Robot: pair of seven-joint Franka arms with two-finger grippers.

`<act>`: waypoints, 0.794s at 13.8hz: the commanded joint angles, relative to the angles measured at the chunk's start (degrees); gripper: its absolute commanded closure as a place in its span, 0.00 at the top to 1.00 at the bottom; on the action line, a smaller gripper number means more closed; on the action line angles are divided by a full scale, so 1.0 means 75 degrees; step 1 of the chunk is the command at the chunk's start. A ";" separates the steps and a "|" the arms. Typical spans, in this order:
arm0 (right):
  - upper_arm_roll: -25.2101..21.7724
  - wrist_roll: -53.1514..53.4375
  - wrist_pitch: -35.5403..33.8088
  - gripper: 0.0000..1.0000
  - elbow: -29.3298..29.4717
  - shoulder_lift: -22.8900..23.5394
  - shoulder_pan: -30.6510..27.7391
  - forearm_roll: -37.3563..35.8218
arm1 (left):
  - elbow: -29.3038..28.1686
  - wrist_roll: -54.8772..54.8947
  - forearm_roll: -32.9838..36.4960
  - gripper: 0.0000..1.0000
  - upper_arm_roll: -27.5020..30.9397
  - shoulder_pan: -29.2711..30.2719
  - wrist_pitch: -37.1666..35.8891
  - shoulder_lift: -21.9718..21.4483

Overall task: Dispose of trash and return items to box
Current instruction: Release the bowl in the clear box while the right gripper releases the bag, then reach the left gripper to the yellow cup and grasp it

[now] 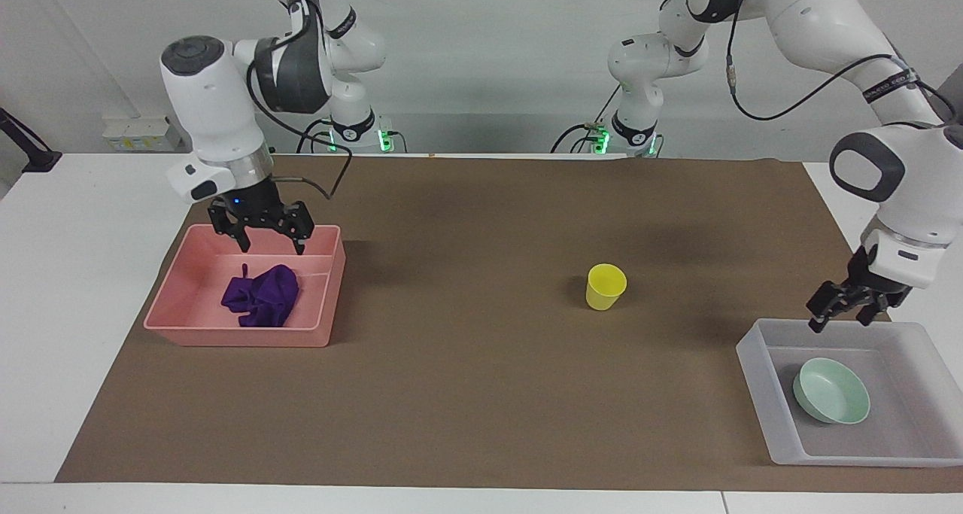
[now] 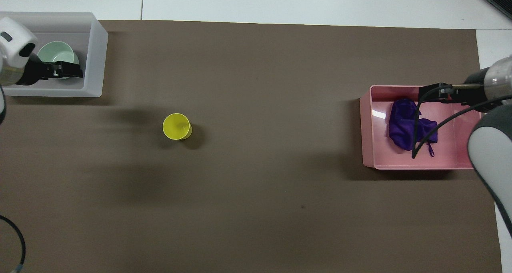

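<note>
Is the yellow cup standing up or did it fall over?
Standing up. The cup sits on the mat with its open mouth facing up; the overhead view looks straight into it.

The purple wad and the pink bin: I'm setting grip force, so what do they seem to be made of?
The deep purple wad looks like soft matte cloth: it lies crumpled in irregular folds, with a thin cord trailing from it. The pink rectangular bin holding it looks like rigid opaque plastic, probably smooth: its walls are straight and even, and a bright glint shows on its floor in the overhead view.
</note>
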 commanded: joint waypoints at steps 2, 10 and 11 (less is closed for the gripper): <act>-0.0026 -0.0100 -0.1102 1.00 0.0635 -0.0232 -0.0281 0.0081 | -0.0857 -0.0136 0.0005 1.00 0.0141 -0.0606 0.0652 -0.0323; -0.0014 -0.0148 -0.0884 1.00 -0.0344 -0.0723 -0.0188 0.0104 | -0.2005 -0.0946 0.0005 1.00 0.0130 -0.1790 0.0947 -0.0674; -0.0003 -0.0125 -0.0872 1.00 -0.0463 -0.0805 -0.0176 0.0104 | -0.2134 -0.0946 0.0005 1.00 0.0130 -0.1838 0.0982 -0.0733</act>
